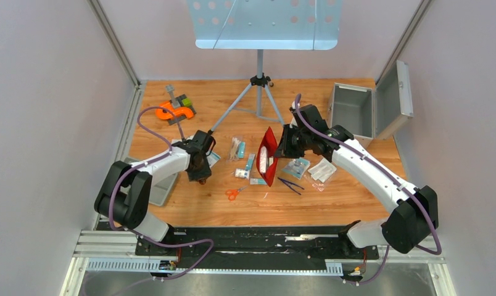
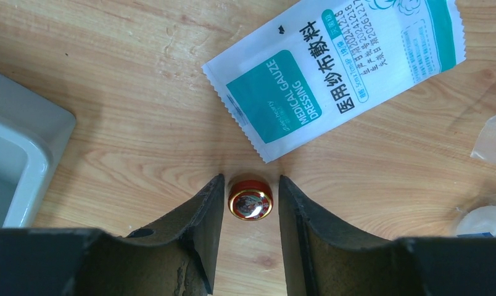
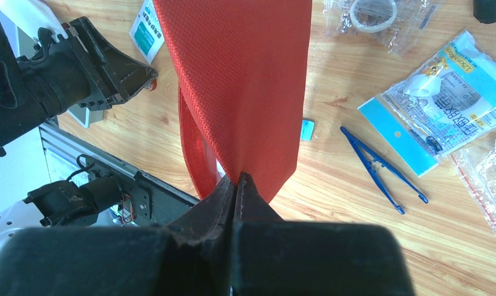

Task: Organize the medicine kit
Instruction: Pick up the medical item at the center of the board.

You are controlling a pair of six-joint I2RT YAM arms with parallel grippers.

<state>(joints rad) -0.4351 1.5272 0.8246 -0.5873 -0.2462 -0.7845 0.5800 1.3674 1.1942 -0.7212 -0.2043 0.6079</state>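
A small round red tin (image 2: 250,200) with a gold rim lies on the wooden table. My left gripper (image 2: 250,179) is open and low over it, one finger on each side with a small gap. A medical gauze dressing packet (image 2: 338,74) lies just beyond the tin. My right gripper (image 3: 236,180) is shut on the edge of the red kit pouch (image 3: 245,80) and holds it up on edge at the table's middle (image 1: 268,155). In the top view my left gripper (image 1: 200,179) is left of the pouch and my right gripper (image 1: 284,145) is at its right side.
A grey tray (image 2: 17,160) lies left of the left gripper. Blue tweezers (image 3: 381,169), a blue-and-white packet (image 3: 443,92) and bagged tape (image 3: 372,12) lie right of the pouch. Orange scissors (image 1: 233,193) lie in front. An open metal box (image 1: 356,111) and a tripod stand (image 1: 259,92) stand behind.
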